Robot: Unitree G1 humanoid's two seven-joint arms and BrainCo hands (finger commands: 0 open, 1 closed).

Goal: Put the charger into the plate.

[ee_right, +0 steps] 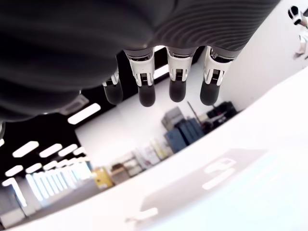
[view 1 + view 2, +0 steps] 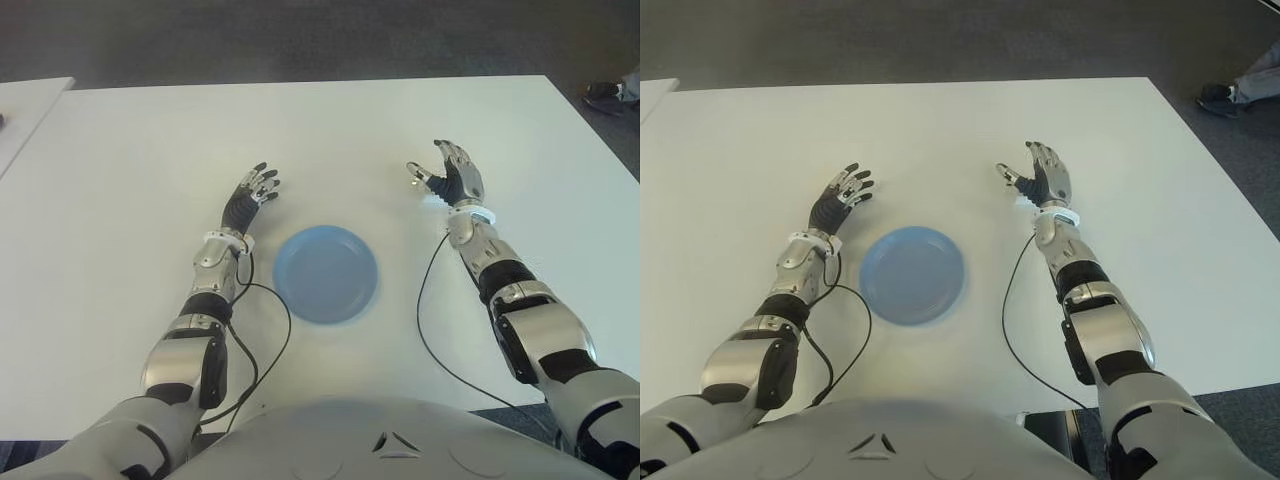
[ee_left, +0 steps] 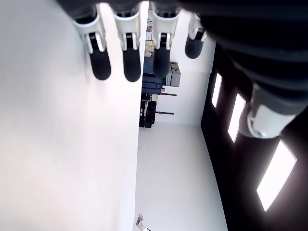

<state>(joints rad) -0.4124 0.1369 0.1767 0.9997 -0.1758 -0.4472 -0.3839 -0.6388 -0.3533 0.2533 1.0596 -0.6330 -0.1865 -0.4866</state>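
The round blue plate [image 2: 326, 273] lies on the white table [image 2: 320, 130], between my two arms and near the front edge. My left hand [image 2: 255, 190] shows left of the plate and a little beyond it, with its fingers [image 3: 101, 62] stretched out and nothing in them. My right hand [image 2: 450, 172] is right of the plate and farther back, its fingers [image 1: 146, 91] straight and thumb spread. A small white thing [image 2: 431, 197] peeks out at the heel of that hand, on the plate side. I cannot tell whether it is the charger. The plate has nothing in it.
Thin black cables [image 2: 268, 350] run from both wrists back across the table toward my body. A second white table [image 2: 25, 105] stands at the far left. A person's shoe [image 2: 1220, 97] shows on the floor past the table's far right corner.
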